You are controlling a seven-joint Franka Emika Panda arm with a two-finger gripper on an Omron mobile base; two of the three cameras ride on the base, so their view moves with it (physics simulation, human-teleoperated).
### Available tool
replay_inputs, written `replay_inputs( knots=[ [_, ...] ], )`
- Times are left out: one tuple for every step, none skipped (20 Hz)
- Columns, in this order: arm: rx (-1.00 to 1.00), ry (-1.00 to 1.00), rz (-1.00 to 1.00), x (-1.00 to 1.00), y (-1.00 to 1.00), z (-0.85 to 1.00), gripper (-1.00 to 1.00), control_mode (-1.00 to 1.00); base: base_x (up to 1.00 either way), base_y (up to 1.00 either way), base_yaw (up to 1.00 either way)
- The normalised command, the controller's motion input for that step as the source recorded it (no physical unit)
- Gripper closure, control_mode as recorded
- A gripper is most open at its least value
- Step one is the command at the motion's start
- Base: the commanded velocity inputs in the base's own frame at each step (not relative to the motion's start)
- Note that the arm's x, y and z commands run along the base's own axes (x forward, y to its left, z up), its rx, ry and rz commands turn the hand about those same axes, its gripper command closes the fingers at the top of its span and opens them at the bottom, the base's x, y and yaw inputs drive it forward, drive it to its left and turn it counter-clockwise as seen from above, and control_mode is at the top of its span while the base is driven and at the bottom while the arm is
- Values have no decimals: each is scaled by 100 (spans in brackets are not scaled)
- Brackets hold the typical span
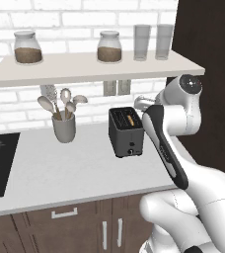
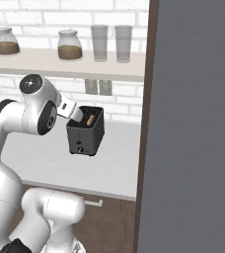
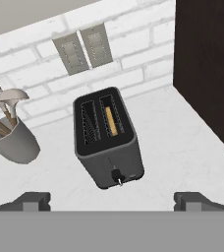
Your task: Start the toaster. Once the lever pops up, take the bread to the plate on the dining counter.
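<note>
My hand hangs wide and empty above the toaster on the pale surface, bread seated in its right slot, and I judge the tiny lever easy to miss, so a fingertip could shove the toaster instead.

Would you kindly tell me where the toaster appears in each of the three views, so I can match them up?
Left base view: toaster right of centre on the worktop, beside the arm.
Right base view: toaster left of centre, next to the dark panel's edge.
Hand view: toaster at centre, narrow front face toward the camera.
Shared landmark: the pair of wall outlets above it.
</note>
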Motion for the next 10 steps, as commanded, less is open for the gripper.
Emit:
replay_inputs(
  knots=[
    [0,0,0,0,0,0,-100,-100,0,0,0],
    [0,0,0,0,0,0,-100,-100,0,0,0],
    [0,0,0,0,0,0,-100,-100,0,0,0],
    [0,0,0,0,0,0,-100,-100,0,0,0],
    [0,0,0,0,0,0,-100,-100,0,0,0],
    [0,0,0,0,0,0,-100,-100,0,0,0],
    [0,0,0,0,0,0,-100,-100,0,0,0],
    [0,0,0,0,0,0,-100,-100,0,0,0],
    [0,0,0,0,0,0,-100,-100,0,0,0],
    [0,0,0,0,0,0,-100,-100,0,0,0]
  ],
)
